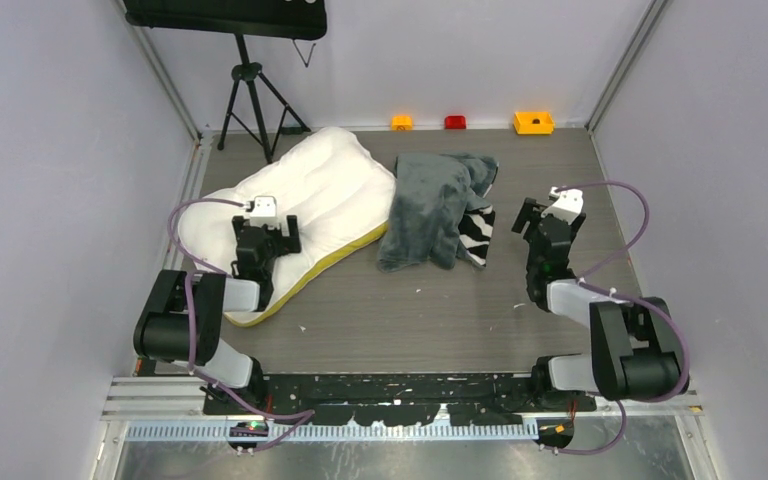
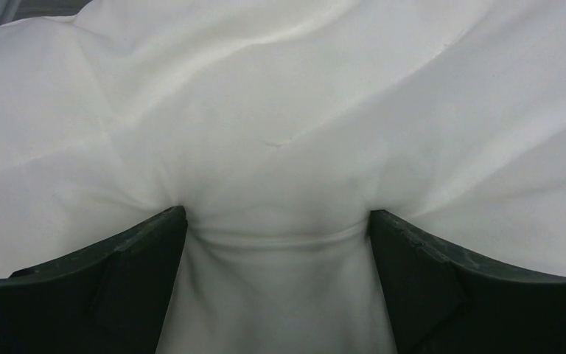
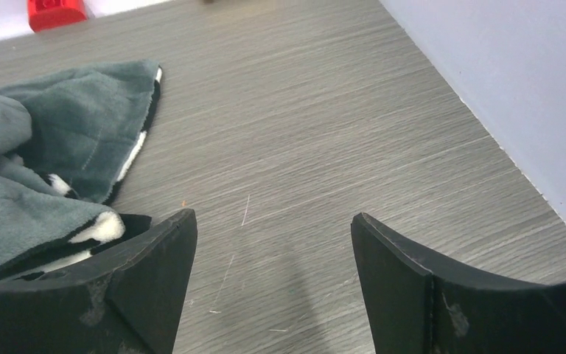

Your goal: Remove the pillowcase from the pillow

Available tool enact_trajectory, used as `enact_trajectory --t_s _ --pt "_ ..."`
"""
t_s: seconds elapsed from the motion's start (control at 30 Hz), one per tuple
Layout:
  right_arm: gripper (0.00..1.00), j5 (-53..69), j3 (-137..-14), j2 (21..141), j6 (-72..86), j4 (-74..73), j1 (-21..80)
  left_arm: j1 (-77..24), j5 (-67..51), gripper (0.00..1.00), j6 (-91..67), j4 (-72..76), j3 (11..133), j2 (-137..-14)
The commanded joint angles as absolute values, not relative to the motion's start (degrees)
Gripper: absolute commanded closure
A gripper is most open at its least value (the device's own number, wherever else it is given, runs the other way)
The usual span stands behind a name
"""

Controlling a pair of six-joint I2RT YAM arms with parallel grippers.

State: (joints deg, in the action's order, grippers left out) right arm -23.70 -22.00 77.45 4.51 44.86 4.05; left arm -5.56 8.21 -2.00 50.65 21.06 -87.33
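The white pillow [image 1: 320,190] lies bare at the left of the table, its yellow-olive band [image 1: 330,262] along the near edge. My left gripper [image 1: 272,240] is over its near part; in the left wrist view it [image 2: 276,214] is open, the jaws wide apart and pressed into the pillow's white cloth [image 2: 280,110], which bulges between them. The dark grey pillowcase [image 1: 430,205] lies crumpled beside the pillow, apart from it, with its zebra patch [image 1: 477,232] showing. My right gripper [image 1: 540,218] is open and empty over bare table [image 3: 273,214], just right of the pillowcase [image 3: 37,169].
A black tripod [image 1: 250,90] stands at the back left. Orange [image 1: 401,122], red [image 1: 455,122] and yellow [image 1: 533,122] blocks sit along the far wall; the red one also shows in the right wrist view [image 3: 55,11]. Walls enclose both sides; the right wall [image 3: 501,88] is close to my right gripper.
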Motion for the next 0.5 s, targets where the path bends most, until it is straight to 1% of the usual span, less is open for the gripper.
enact_trajectory --t_s 0.0,0.07,0.13,0.17,0.23,0.3,0.33,0.37,0.4,0.47 --pt "0.19 -26.68 -20.65 74.64 8.06 43.67 3.98 -4.48 8.1 0.05 -0.26 53.83 20.63 -88.52" --pt "0.19 -26.72 -18.84 80.34 8.19 50.89 3.89 -4.48 7.91 0.01 -0.26 54.12 20.41 -88.4" --pt "0.18 -29.1 -16.66 88.8 8.65 62.94 3.88 -4.5 8.02 0.0 -0.26 54.37 20.43 -88.5" --pt "0.15 -29.07 -15.96 91.17 7.07 66.71 4.14 -4.49 7.81 0.0 -0.26 54.03 20.58 -88.6" --pt "0.16 -26.06 -18.38 88.41 8.4 57.37 3.69 -4.53 7.79 0.0 -0.26 54.02 20.71 -88.6" --pt "0.13 -24.92 -19.34 89.27 8.96 57.25 2.42 -4.53 7.98 0.0 -0.27 53.95 20.76 -88.63" --pt "0.15 -24.19 -19.98 88.82 9.71 54.69 1.74 -4.51 7.92 0.0 -0.26 53.93 20.74 -88.61" --pt "0.18 -23.83 -19.74 89.4 9.44 55.97 1.53 -4.49 7.91 0.0 -0.26 53.92 20.78 -88.67" --pt "0.09 -24.05 -19.51 89.47 9.24 57.1 1.5 -4.49 7.99 0.0 -0.26 53.96 20.75 -88.66" --pt "0.07 -24.11 -19.56 88.9 9.49 55.82 1.49 -4.5 7.93 0.0 -0.26 54.01 20.74 -88.68"
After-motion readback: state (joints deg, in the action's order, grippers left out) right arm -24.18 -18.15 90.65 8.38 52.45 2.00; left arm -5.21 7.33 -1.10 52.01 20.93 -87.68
